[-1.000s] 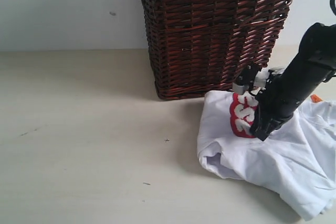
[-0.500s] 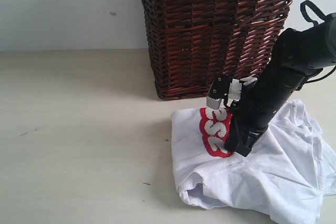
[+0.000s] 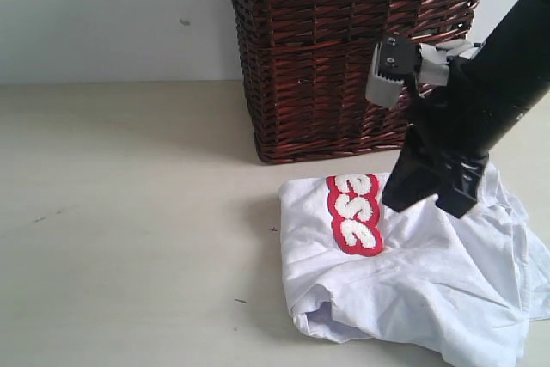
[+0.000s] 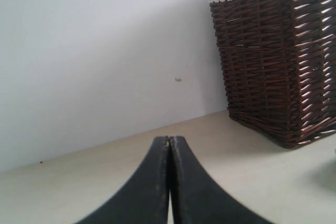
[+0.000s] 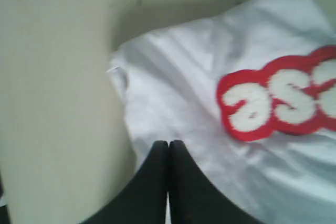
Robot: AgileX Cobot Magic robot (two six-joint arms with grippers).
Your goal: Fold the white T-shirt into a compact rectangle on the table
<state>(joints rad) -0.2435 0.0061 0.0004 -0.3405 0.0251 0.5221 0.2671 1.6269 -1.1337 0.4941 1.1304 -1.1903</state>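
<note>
Well, we count one white T-shirt (image 3: pixel 421 272), crumpled on the bench (image 3: pixel 129 212) at the lower right of the exterior frame. Its one red strip (image 3: pixel 354 212) faces up, just in front of one wicker basket (image 3: pixel 344 58). One right arm (image 3: pixel 490 92) slants down from the upper right. Its right fingers (image 5: pixel 155 182) are pressed together above the shirt, holding nothing. Our left fingers (image 4: pixel 155 182) are likewise together, over bare bench.

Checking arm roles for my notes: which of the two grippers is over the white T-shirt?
The right gripper, shut, above the white T-shirt beside its red strip. The left gripper, also shut, is over bare table.
</note>
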